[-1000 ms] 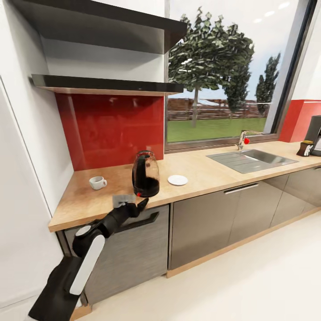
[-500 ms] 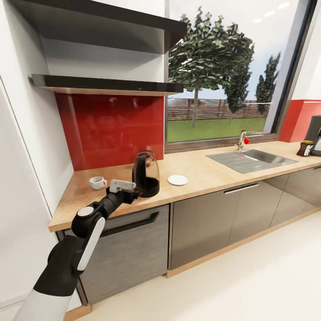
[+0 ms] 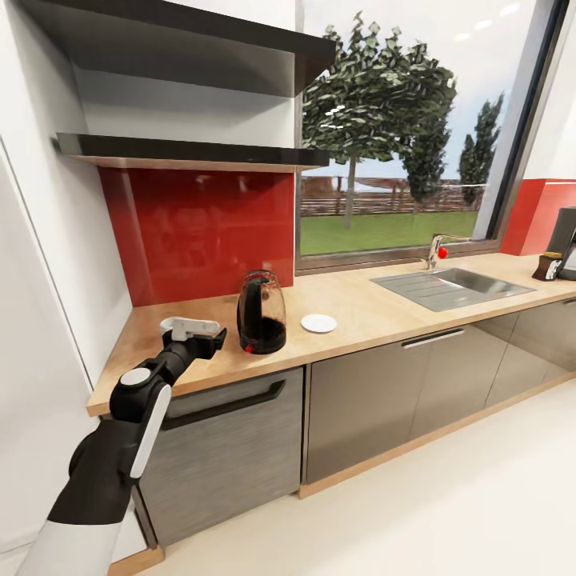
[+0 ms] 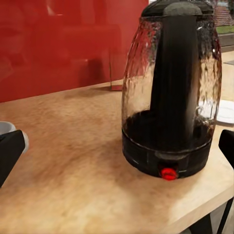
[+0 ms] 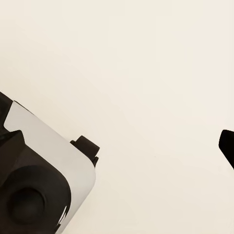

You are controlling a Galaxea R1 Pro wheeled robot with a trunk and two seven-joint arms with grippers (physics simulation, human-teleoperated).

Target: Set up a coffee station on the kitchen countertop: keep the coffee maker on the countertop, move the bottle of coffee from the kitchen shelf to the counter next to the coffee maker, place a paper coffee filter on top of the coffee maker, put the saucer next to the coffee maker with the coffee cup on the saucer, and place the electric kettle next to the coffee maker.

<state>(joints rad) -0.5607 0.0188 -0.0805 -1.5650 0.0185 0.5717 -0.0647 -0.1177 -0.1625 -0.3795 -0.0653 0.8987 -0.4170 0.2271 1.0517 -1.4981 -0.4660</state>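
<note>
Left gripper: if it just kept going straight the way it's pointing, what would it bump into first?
Most likely the electric kettle: the left gripper points at its handle side, fingers spread wide, with bare countertop between them. Exact depth is hard to judge.

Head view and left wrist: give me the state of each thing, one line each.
electric kettle: upright on the countertop, ungripped.
left pincer: open, empty, beside the kettle.
saucer: flat, bare, right of the kettle.
coffee cup: on the counter, not on the saucer.
bottle of coffee: standing by the coffee maker.

Glass electric kettle (image 3: 262,314) upright on countertop (image 3: 360,316) — saucer (image 3: 318,323) beside
</note>
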